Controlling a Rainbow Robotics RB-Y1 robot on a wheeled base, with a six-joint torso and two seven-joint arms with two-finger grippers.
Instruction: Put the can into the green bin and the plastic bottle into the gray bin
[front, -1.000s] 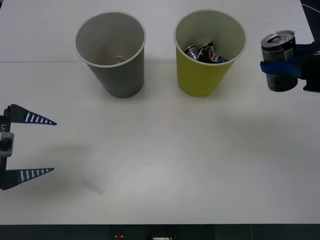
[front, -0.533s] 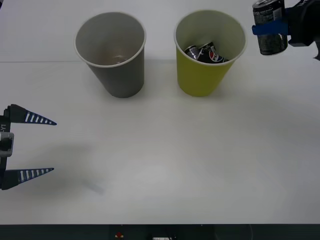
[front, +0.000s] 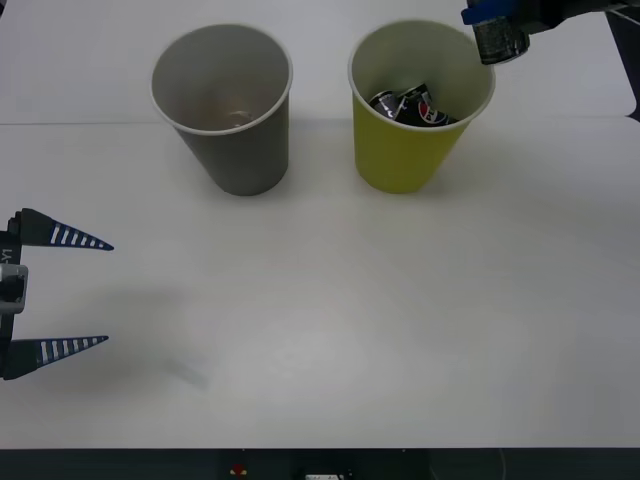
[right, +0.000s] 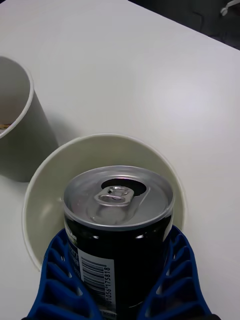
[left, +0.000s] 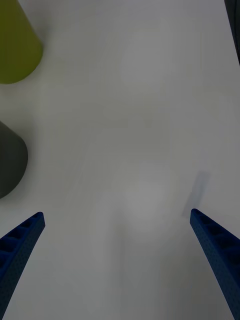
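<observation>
My right gripper (front: 497, 28) is shut on the can (front: 500, 42), a small dark-sided can with a shiny silver pull-tab top (right: 119, 196). The blue fingers (right: 60, 280) clasp its sides, and it stays upright. It hangs above the far right rim of the green bin (front: 405, 150), whose white mouth (right: 50, 195) lies right under it. To the left of that bin stands the gray bin (front: 235, 140), also at the edge of the right wrist view (right: 15, 125). My left gripper (front: 100, 292) waits open at the table's left edge. The plastic bottle is out of view.
Black cans with red-white-blue logos (front: 410, 105) lie inside the green bin. The white table (front: 330, 320) stretches bare between the bins and its front edge. The left wrist view shows the sides of the green bin (left: 15, 45) and the gray bin (left: 10, 160).
My right gripper has carried the can up and leftward, from beside the green bin on its right to above the bin's far right rim. The left arm has not moved.
</observation>
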